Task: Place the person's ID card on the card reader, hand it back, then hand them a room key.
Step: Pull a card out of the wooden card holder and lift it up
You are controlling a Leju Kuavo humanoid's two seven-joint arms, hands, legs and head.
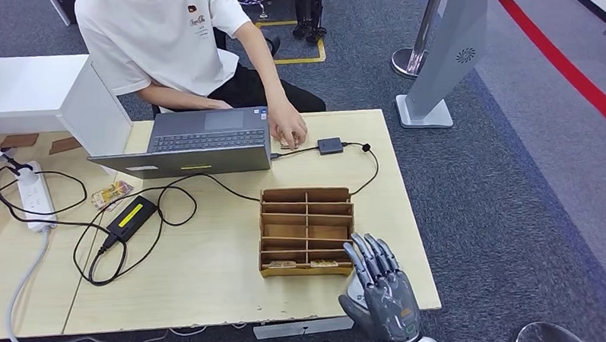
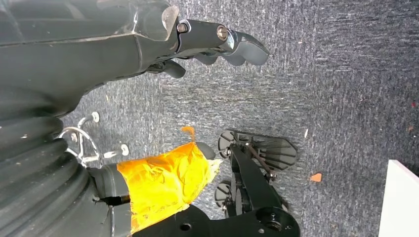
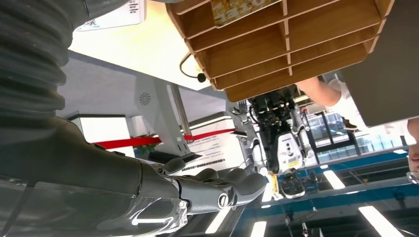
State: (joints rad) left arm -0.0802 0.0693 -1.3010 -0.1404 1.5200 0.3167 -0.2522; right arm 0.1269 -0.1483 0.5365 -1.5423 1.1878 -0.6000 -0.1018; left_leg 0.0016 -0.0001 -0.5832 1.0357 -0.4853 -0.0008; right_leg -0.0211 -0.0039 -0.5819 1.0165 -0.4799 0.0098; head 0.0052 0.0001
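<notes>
Partly hidden ID card (image 1: 289, 143) under person's hand (image 1: 288, 127).

grey right hand (image 1: 382, 294), dark fingers (image 1: 370, 255), ribbed cover

The head view looks down and forward from high on the robot onto the table (image 1: 205, 274), with the person (image 1: 175, 45) seated at the far side, upper left of the frame, and carpet on the right. The right hand (image 1: 379, 291) enters at the lower edge, beside the wooden rack (image 1: 307, 230).

The right wrist view sits close behind that hand (image 3: 197, 190), turned over, facing across the room; the rack (image 3: 276, 44) fills its upper part, so rack and hand are shared with the head view.

The left wrist view, close behind the left hand (image 2: 217, 42), faces down at the carpet (image 2: 346, 89).
</notes>
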